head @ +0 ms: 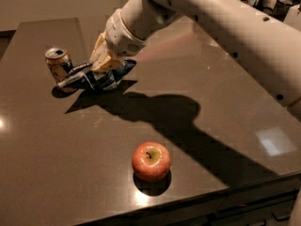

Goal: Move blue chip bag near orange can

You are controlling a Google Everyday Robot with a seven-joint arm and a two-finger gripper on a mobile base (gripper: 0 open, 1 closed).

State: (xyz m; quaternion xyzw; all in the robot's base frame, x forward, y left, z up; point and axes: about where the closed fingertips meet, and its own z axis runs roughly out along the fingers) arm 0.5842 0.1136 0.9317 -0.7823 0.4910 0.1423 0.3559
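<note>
The orange can [59, 66] stands upright at the far left of the dark table, silver top up. The blue chip bag [94, 78], crumpled dark-blue foil with white print, lies right beside the can, its left end touching or nearly touching it. My gripper [104, 62] comes down from the upper right on a white arm [197, 18] and is opening at the bag's upper edge, letting go of it at or just above the tabletop. The fingers are partly hidden by the wrist.
A red-yellow apple [151, 161] sits near the front edge of the table [225, 126]. The arm's shadow runs across the middle of the table. The table's front edge drops off just past the apple.
</note>
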